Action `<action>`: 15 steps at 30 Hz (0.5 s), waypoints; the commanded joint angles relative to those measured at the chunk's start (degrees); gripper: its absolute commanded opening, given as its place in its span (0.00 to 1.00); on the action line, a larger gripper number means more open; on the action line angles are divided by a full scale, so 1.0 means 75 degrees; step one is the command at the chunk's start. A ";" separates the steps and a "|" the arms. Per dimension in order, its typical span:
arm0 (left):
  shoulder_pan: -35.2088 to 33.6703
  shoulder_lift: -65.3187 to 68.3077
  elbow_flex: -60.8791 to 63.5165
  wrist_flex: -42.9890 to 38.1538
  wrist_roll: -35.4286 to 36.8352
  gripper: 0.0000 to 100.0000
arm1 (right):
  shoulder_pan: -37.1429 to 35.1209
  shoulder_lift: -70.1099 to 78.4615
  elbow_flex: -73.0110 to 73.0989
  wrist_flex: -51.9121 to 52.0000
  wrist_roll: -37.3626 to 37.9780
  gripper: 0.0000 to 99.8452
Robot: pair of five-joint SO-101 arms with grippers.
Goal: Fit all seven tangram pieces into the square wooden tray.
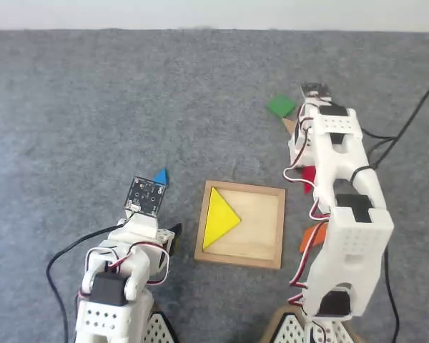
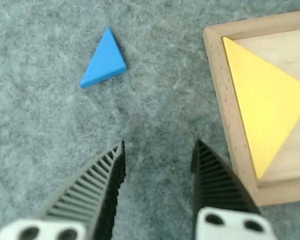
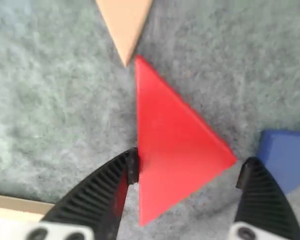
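Right pincer (image 3: 189, 166) wide open astride red triangle (image 3: 165, 132)

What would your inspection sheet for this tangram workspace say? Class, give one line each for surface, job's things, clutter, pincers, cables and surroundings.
Surface: grey felt-like mat.
Job's things: tray holds a yellow triangle; loose on the mat are a blue triangle, green piece, tan triangle, red triangle, orange piece and dark blue piece.
Clutter: nothing seen.
Pincers: left pincer open over bare mat between blue triangle and tray; right pincer open, astride the red triangle.
Cables: left cable and right cable, both black.
Surroundings: pale strip beyond the mat's far edge.
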State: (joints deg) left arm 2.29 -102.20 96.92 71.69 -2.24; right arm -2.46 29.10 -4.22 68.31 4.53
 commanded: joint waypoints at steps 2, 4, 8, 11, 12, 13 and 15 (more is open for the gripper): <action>0.0035 -0.0059 -0.0053 -0.0035 -0.0012 0.21 | -0.0076 -0.0076 -0.0633 0.0111 0.1664 0.31; 0.0035 -0.0059 -0.0053 -0.0035 -0.0012 0.21 | -0.0111 0.0053 -0.0656 0.0205 0.2168 0.31; 0.0035 -0.0059 -0.0053 -0.0035 -0.0012 0.21 | -0.0111 0.0557 -0.0692 0.0170 0.2473 0.31; 0.0035 -0.0059 -0.0053 -0.0035 -0.0012 0.21 | -0.0111 0.0709 -0.0938 0.0416 0.2403 0.31; 0.0035 -0.0059 -0.0053 -0.0035 -0.0012 0.21 | -0.0100 0.0721 -0.0996 0.0615 0.2297 0.31; 0.0035 -0.0059 -0.0053 -0.0035 -0.0012 0.21 | -0.0076 0.0721 -0.1008 0.0779 0.2204 0.31; 0.0035 -0.0059 -0.0053 -0.0035 -0.0012 0.21 | -0.0029 0.0721 -0.1020 0.1084 0.2098 0.31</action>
State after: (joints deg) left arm 2.29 -102.20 96.92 71.69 -2.24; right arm -2.73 34.55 -9.58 71.74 21.85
